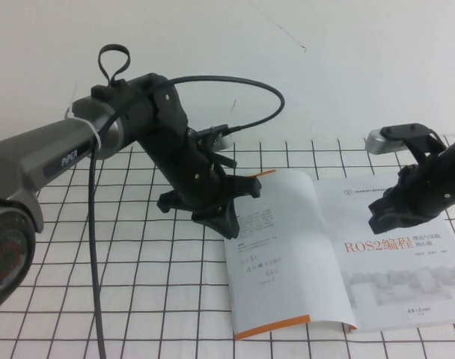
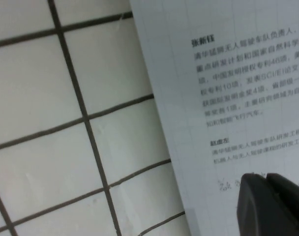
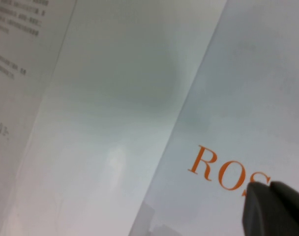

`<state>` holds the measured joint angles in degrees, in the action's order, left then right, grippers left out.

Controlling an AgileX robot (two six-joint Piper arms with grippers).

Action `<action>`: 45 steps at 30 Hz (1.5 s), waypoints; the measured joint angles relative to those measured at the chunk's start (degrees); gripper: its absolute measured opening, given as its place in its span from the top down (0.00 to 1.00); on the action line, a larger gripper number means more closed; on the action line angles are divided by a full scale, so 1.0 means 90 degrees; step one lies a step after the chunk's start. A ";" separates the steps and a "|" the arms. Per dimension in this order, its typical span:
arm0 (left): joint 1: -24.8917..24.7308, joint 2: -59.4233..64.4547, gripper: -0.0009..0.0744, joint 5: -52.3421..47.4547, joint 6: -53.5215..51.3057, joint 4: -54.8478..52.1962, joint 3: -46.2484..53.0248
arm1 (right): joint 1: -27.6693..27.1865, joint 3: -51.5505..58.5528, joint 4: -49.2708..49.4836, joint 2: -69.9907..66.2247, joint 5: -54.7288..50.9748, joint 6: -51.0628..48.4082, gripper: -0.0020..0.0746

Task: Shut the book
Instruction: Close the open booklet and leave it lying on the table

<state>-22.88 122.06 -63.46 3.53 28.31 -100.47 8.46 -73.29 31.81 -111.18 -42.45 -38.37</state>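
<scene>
An open book (image 1: 302,247) lies flat on the gridded table at centre right. Its left leaf (image 2: 228,73) is white with an orange edge and carries small print and handwriting. Its right page (image 3: 248,98) bears the orange title "ROS2". My left gripper (image 1: 226,228) hovers at the upper left edge of the left leaf, shut and holding nothing; its tips (image 2: 266,178) sit just over the handwriting. Over the upper part of the title page, my right gripper (image 1: 381,223) is also shut and empty, its tips (image 3: 270,186) beside the orange letters.
A white cloth with a black grid (image 1: 138,284) covers the table, and a white wall stands behind it. A black cable (image 1: 93,247) hangs from the left arm down to the near edge. The book's right side reaches the picture's edge.
</scene>
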 joint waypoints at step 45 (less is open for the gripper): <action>0.0296 0.0749 0.44 0.0333 -0.0009 0.0626 0.0000 | 0.0000 0.0000 0.0129 0.0000 -0.0055 -0.0186 0.98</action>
<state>-20.21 128.80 -60.46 3.45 33.94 -100.47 8.46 -73.29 32.97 -111.18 -42.95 -40.04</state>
